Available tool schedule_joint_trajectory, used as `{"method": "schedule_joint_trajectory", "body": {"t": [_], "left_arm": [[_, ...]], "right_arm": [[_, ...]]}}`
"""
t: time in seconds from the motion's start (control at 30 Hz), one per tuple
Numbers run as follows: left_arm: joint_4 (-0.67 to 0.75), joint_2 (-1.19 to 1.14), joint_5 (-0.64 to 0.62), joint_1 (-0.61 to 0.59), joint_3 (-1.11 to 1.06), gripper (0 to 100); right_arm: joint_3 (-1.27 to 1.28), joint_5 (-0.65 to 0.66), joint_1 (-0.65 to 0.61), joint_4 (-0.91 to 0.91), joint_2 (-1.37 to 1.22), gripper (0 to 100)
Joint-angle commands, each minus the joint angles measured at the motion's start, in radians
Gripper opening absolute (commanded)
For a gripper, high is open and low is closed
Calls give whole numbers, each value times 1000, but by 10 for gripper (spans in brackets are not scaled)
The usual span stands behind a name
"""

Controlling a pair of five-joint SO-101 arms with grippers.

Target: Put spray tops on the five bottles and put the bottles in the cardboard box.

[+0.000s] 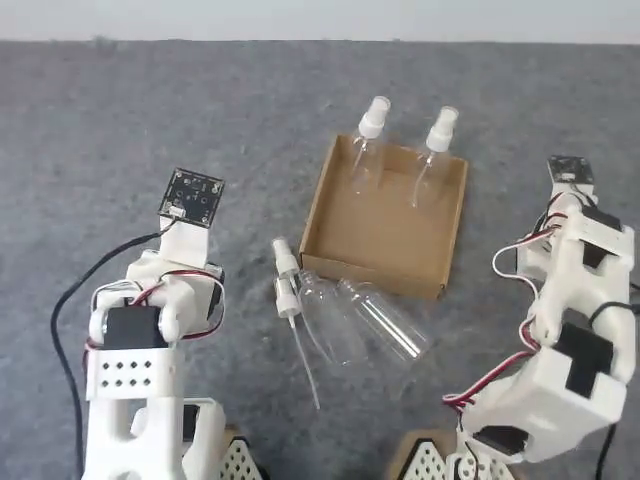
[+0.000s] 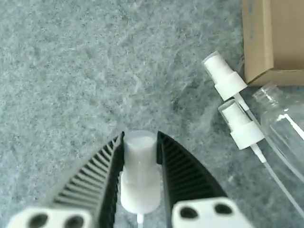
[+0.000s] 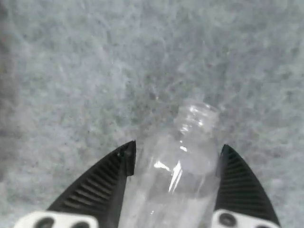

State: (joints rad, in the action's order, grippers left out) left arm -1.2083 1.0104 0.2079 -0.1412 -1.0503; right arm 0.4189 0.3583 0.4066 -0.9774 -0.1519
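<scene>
Capping step. Left hand (image 2: 140, 137) clamped on top (image 2: 139, 175), its head level with jaw tips. Right hand (image 3: 176, 147) closing round bare bottle (image 3: 190, 142), open neck past jaws. Next: bring hands together, line top over neck, seat it. Box (image 1: 385, 240) ahead, between hands.

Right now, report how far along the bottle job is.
Done: two capped bottles in the cardboard box. In hand: left gripper clamps a spray top, right gripper is closing on an uncapped bottle. Left: join those, then cap the two loose bottles beside the box with the two loose tops, and box all three.
</scene>
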Motion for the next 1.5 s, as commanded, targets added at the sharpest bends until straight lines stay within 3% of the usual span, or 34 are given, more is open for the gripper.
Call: {"method": "schedule_joint_trajectory", "body": {"t": [0.0, 0.1, 0.33, 0.57, 0.77, 0.9, 1.17, 1.47], "left_arm": [[23, 28, -8, 2, 12, 13], [23, 28, -8, 2, 12, 13], [25, 28, -5, 2, 44, 13], [-2, 28, -9, 2, 193, 13], [-72, 28, -84, 2, 367, 13], [-69, 28, -178, 2, 484, 13], [-25, 21, -356, 2, 682, 13], [169, 21, -548, 2, 700, 13]], "right_arm": [[-81, -11, 18, 21, 10, 121], [-126, -3, 21, 16, 10, 3], [-281, 203, -16, -189, 33, 6], [-198, 221, -130, -237, 344, 6], [34, 219, -335, -232, 736, 6], [140, 110, -536, -231, 952, 6], [227, -51, -984, -154, 1064, 6], [450, -129, -1116, 243, 1020, 6]]}}
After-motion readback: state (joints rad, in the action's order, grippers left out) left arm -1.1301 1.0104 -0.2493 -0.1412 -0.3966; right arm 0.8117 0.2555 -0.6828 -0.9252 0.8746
